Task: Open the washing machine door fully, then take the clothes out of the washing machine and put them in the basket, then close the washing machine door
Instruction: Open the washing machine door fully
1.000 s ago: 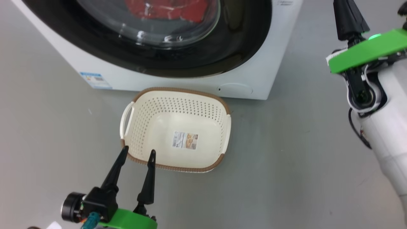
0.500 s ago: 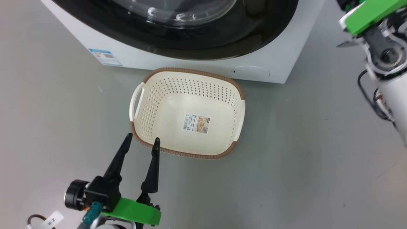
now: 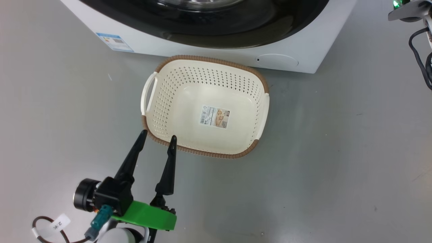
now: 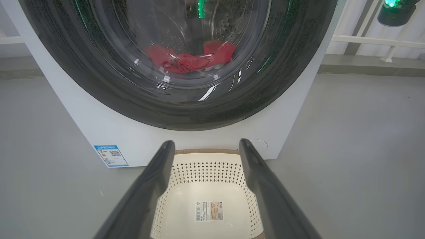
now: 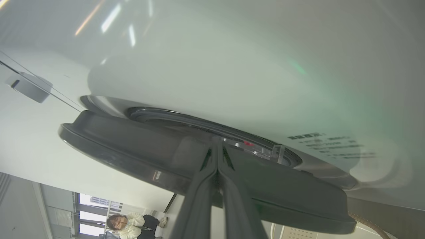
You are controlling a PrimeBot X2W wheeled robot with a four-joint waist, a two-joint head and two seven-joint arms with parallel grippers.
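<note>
The washing machine stands at the top of the head view, its door showing its glossy black rim. In the left wrist view, red clothes lie behind the door glass. The cream basket sits on the floor just before the machine, holding only its paper label. My left gripper is open, fingertips at the basket's near left corner. My right gripper is shut, its tips at the inner side of the door, which stands ajar, in the gap between it and the white front.
Grey floor spreads around the basket and to the machine's right. A blue label marks the machine's lower left. A person is far off in the right wrist view. Cables of my right arm hang at the upper right.
The head camera has shifted, so the machine and basket slid up and rightward in the picture. My right arm has gone nearly out of the top right. The left gripper stays open by the basket.
</note>
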